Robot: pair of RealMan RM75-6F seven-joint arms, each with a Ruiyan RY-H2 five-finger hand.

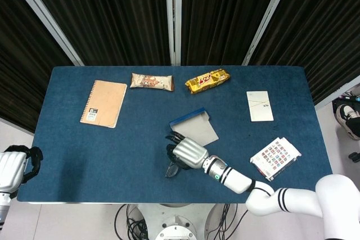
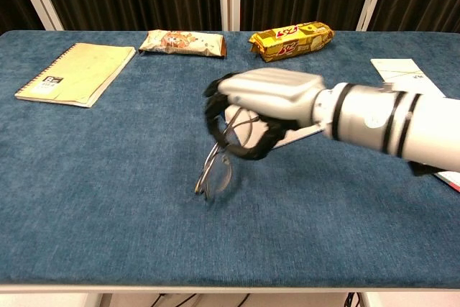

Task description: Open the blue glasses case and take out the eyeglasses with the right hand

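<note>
Right robot hand (image 2: 262, 109) holds eyeglasses (image 2: 214, 172) beside the open glasses case (image 1: 194, 126).

Bright, even overhead light w/ soft shadows; both views sharp except the blurred right hand in the chest view, no glare, curtains dark.

head view overhead, chest view low, shared table (image 1: 84, 155)

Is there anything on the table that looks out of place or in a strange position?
Only the eyeglasses: they hang tilted from the fingers of the right hand, with the lower rim at or just above the cloth, in front of the open blue glasses case. The notebook, both snack packs and the cards lie flat and orderly.
</note>
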